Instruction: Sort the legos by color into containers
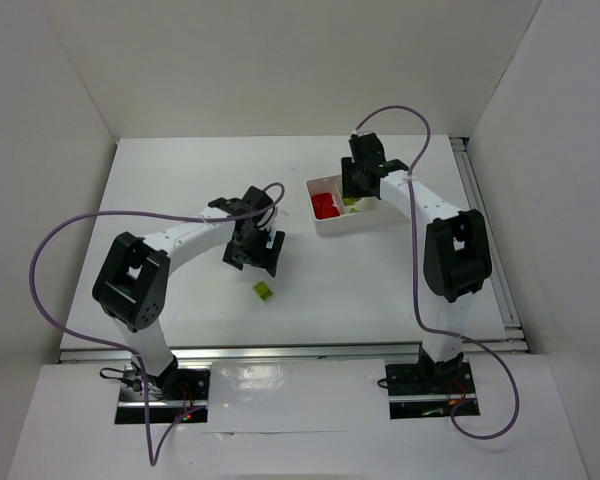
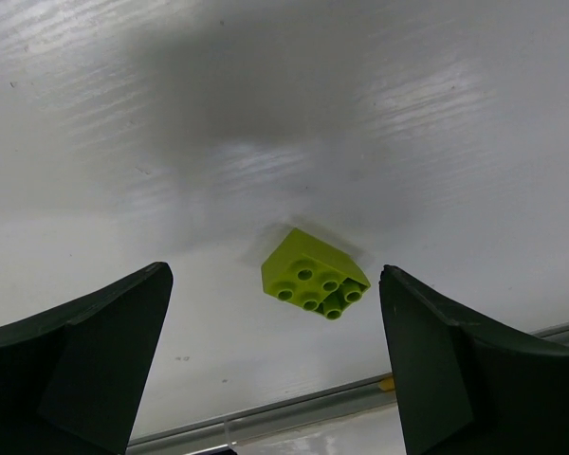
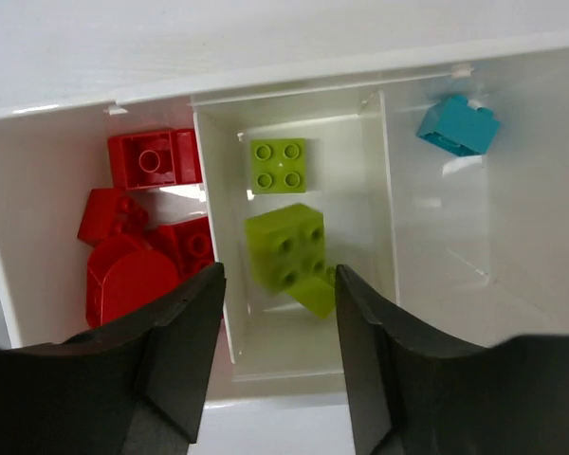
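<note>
1. Hovering over the white table [image 1: 180, 180] on its left half, the left gripper [image 2: 273, 273] has its jaws spread wide. It is released and holds nothing.
2. Down in the left wrist view, the loose lime brick [image 2: 315, 277] lies studs-up on the table, framed in the gap between the two dark fingers [image 2: 95, 351]. It sits closer to the finger on the right of that view and touches neither one.
3. Up in the top view, that same brick lies alone. It is just on the near side of the left gripper, towards the arm bases, and well apart from the tray.
4. Over on the right, the white three-compartment tray [image 3: 266, 90] rests on the far right part of the table, turned at a slight angle.
5. The right gripper [image 3: 277, 275] hangs directly above the tray's middle compartment with its jaws parted and nothing clamped between them. Whether the tips touch anything below cannot be told.
6. The red bricks [image 3: 142, 227] are heaped together in the compartment on the left of the right wrist view, several overlapping.
7. The middle compartment holds the lime bricks [image 3: 284, 246]. A small four-stud one lies near the far wall, a bigger one below it, and another piece is tucked partly behind the right-hand finger.
8. In the right-hand compartment a single cyan brick [image 3: 458, 125] lies up in the far corner, close to the wall.
</note>
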{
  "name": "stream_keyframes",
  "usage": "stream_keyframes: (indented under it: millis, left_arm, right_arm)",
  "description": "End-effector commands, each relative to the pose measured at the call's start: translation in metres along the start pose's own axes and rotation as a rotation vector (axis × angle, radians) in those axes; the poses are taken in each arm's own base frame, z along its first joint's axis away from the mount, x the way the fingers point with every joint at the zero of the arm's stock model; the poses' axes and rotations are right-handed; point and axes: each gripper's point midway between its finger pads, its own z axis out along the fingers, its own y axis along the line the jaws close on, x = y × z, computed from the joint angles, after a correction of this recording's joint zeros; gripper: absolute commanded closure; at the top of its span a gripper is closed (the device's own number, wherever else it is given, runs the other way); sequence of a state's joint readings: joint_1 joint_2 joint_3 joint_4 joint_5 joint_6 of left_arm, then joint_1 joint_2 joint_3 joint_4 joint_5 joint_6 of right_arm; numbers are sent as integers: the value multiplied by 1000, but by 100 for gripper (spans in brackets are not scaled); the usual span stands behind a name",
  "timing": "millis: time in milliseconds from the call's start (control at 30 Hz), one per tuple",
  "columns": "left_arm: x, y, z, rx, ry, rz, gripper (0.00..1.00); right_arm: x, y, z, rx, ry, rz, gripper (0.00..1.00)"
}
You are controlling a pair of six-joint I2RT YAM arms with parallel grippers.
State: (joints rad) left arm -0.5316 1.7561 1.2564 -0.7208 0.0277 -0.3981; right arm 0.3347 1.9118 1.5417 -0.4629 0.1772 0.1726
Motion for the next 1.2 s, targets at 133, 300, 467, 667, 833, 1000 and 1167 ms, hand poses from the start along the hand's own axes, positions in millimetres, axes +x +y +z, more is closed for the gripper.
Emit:
stream_keyframes:
  millis: [133,300,467,667,833,1000,1167]
  left_arm:
    - [13,-5,4,21,25,8,4]
    - [23,-10,8,28,58,25,11]
    - [43,-18,13,32,139,20,15]
    - [54,-9,17,-20,184,-19,15]
    - [57,2,20,-61,198,-59,19]
    - [63,19,12,-109,201,-132,23]
    - [61,24,9,-108,186,-165,20]
  right_arm:
    - [-36,-8,-6,41,-116,62,29]
    - [-46,-10,-19,41,-159,81,29]
    - [-50,-10,-28,28,-179,76,29]
    - [-47,-9,-30,18,-174,74,29]
    - [-43,-7,-28,9,-163,72,29]
    - [-42,-6,-28,1,-161,71,29]
    - [-42,-4,-28,-8,-159,70,29]
